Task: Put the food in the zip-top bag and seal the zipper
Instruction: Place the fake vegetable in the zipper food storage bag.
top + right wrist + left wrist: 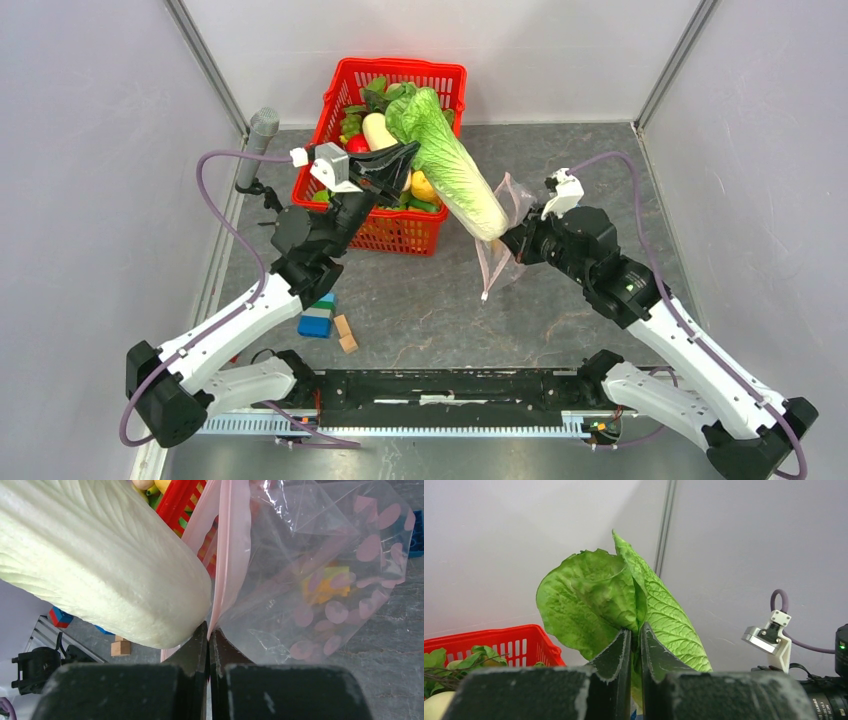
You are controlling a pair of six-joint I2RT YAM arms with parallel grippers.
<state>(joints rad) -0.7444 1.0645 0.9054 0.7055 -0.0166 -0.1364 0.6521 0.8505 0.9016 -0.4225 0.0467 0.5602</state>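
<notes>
The grey, stone-textured surface (pixel 420 300) is carrying a red plastic mesh basket (pixel 400 232), which is sitting just beyond the left gripper (pixel 405 155). This gripper is clamping the napa cabbage (pixel 455 170) by its crinkled green leaf end, jaws almost together. The ribbed, rounded white base is hanging just beside the right gripper (pixel 208 630). The right gripper is pinching fully closed on the mouth edge of the zip-top bag (pixel 310 580), a clear crinkly film printed with pale pink dots. The zipper (pixel 235 545), a smooth pink strip, is running away from its fingertips. The left wrist view is showing the leaf veining. The right wrist view is showing the base close against the strip. Small coloured blocks (pixel 318 320) are lying near the left arm.
</notes>
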